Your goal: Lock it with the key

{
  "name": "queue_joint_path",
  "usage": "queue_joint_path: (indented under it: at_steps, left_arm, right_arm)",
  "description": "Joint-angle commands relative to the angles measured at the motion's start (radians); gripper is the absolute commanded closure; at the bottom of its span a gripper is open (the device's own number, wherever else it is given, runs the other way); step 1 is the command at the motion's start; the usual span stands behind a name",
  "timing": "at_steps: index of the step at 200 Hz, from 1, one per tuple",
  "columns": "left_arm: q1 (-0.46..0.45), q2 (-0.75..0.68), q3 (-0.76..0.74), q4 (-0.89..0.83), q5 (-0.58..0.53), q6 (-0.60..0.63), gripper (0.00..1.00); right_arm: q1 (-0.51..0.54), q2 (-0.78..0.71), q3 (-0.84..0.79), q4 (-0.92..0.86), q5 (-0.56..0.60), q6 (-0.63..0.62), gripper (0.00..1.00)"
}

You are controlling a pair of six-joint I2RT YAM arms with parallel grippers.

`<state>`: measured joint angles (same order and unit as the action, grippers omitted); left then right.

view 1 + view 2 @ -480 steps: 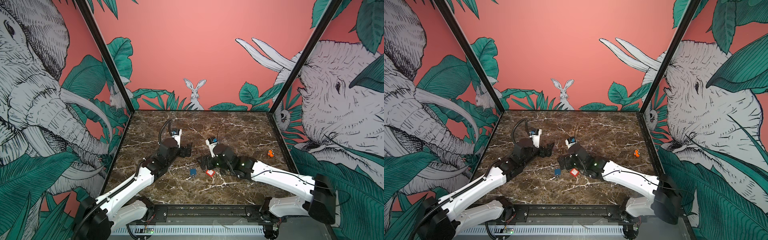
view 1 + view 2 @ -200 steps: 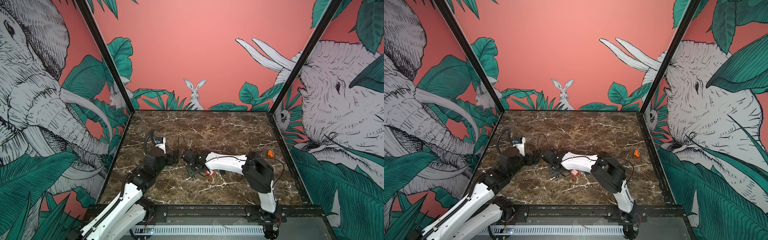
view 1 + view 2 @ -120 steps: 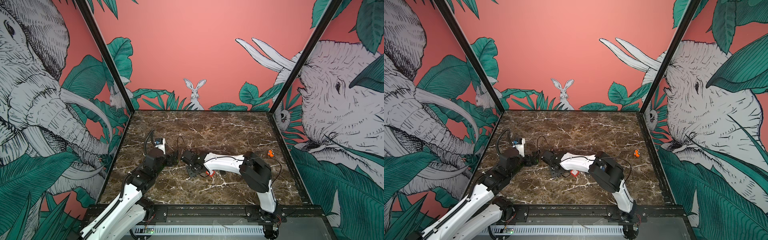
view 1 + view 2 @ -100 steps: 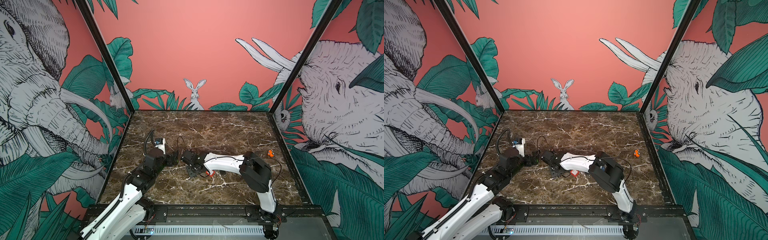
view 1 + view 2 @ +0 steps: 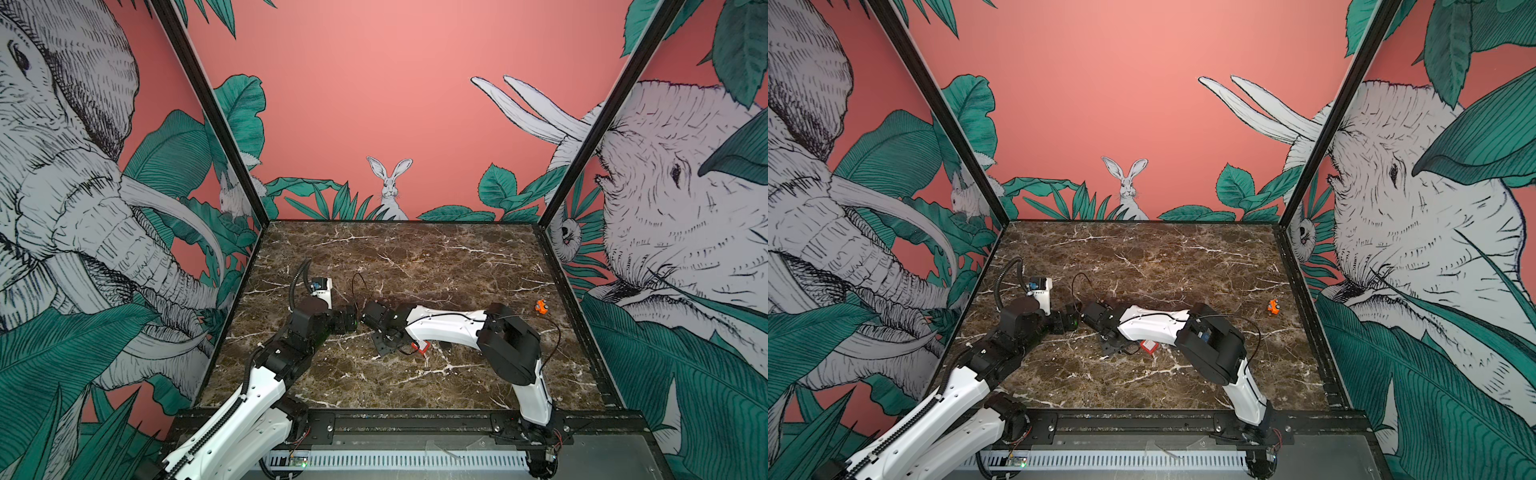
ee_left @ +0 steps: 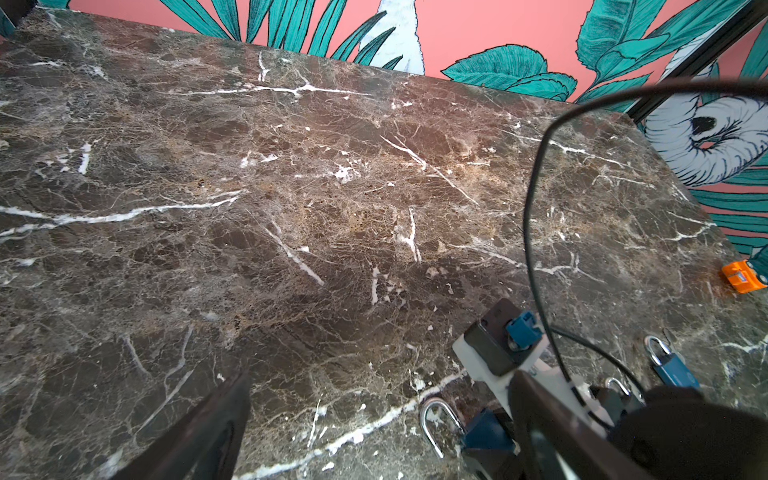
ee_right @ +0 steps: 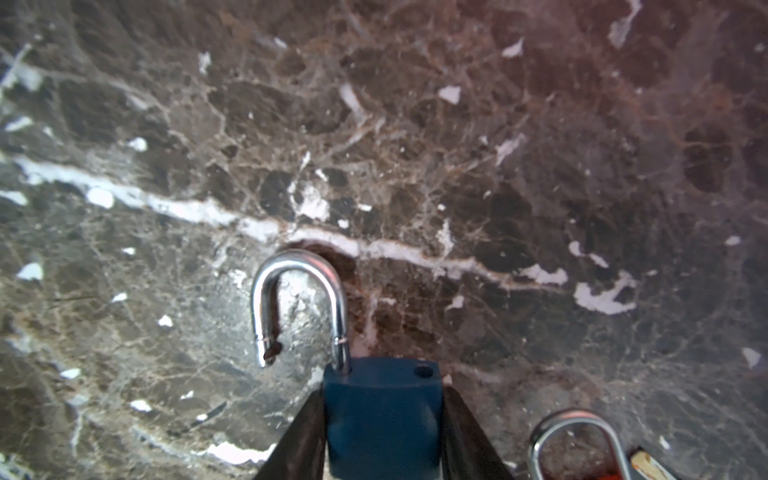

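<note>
My right claw (image 7: 382, 397) pinches the blue padlock (image 7: 382, 432) by its body's sides, down at the table (image 7: 540, 145), which I judge leaves its open shackle (image 7: 300, 272) free for closing, while my left claw (image 6: 378, 386) stands wide and empty.

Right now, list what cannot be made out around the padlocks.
- Right wrist view: blue padlock, lower end cut off by the frame edge, between the right gripper fingers.
- In a top view: red padlock, mostly hidden under the right arm.
- Both top views: orange item, too small to identify.
</note>
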<state>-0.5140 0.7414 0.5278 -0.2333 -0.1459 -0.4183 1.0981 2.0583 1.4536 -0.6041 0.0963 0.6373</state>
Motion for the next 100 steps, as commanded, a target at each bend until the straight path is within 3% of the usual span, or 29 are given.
queue_joint_path:
  at_steps: [1,38,55,100]
  left_arm:
    - [0.007,-0.001,-0.009,0.019,0.005,0.003,0.02]
    - [0.009,0.0,-0.014,0.019,0.006,0.001,0.02]
    - [0.008,0.006,-0.013,0.02,0.013,-0.002,0.02]
    - [0.009,0.065,0.013,0.002,0.004,-0.014,0.03]
  right_arm:
    - [0.006,0.042,-0.004,-0.031,0.001,-0.014,0.64]
    - [0.003,0.013,-0.039,0.026,-0.02,-0.048,0.7]
    - [-0.001,-0.028,-0.079,0.09,-0.034,-0.071,0.81]
    - [-0.041,-0.162,-0.207,0.288,-0.111,-0.115,0.87]
